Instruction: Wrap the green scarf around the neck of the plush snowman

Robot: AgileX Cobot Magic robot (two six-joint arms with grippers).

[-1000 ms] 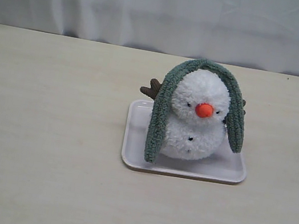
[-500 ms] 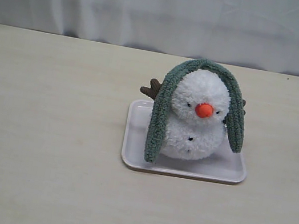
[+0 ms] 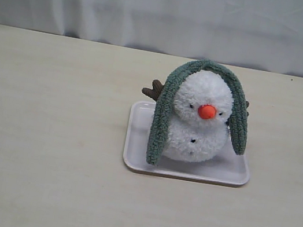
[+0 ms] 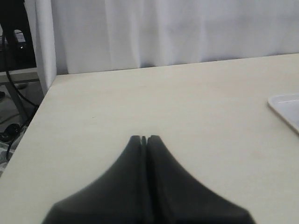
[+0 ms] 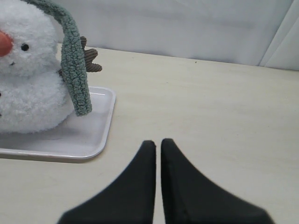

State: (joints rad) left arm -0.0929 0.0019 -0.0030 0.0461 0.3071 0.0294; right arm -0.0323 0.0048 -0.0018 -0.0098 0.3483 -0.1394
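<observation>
The plush snowman (image 3: 200,122) stands upright on a white tray (image 3: 138,155) near the middle of the table. The green scarf (image 3: 164,113) is draped over the top of its head, with one end hanging down each side. The right wrist view shows the snowman (image 5: 28,88) and one scarf end (image 5: 77,79) hanging to the tray (image 5: 93,135). My right gripper (image 5: 158,142) is shut and empty above bare table, off the tray's corner. My left gripper (image 4: 144,138) is shut and empty, far from the snowman. Neither gripper appears in the exterior view.
A white curtain (image 3: 169,11) hangs behind the wooden table (image 3: 43,129). In the left wrist view the table's edge (image 4: 32,121) drops off to cables and dark equipment (image 4: 14,51), and a corner of the tray (image 4: 287,109) shows.
</observation>
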